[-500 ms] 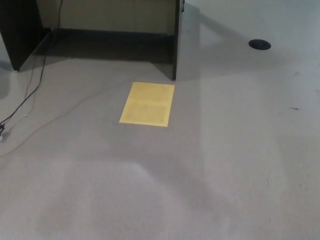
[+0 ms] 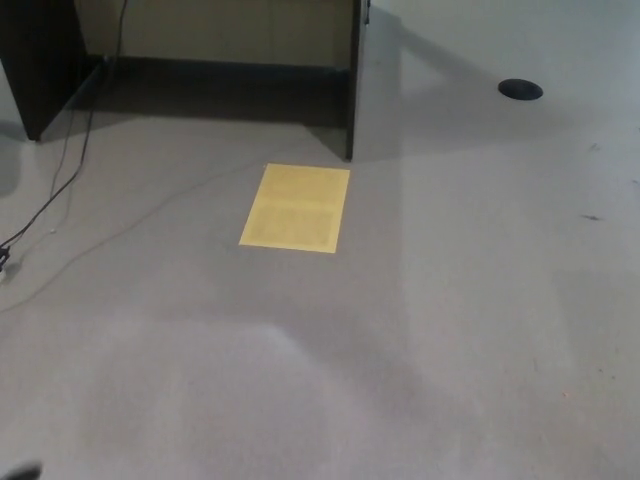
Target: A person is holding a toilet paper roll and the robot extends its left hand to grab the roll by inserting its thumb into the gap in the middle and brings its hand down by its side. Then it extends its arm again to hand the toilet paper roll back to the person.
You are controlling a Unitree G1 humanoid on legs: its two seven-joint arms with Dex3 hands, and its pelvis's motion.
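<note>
Grey carpet [image 2: 480, 300] fills most of the head view, with a yellow sheet [image 2: 295, 208] lying flat near the foot of a dark desk panel [image 2: 352, 80], black cables [image 2: 60, 180] trailing at the left and a round black disc [image 2: 520, 89] far right. At the bottom-left edge a small dark blurred tip [image 2: 22, 470] pokes in, possibly part of the left hand, but its pose and whether its fingers are spread or closed cannot be told. Neither the toilet paper roll nor the right hand shows anywhere.
</note>
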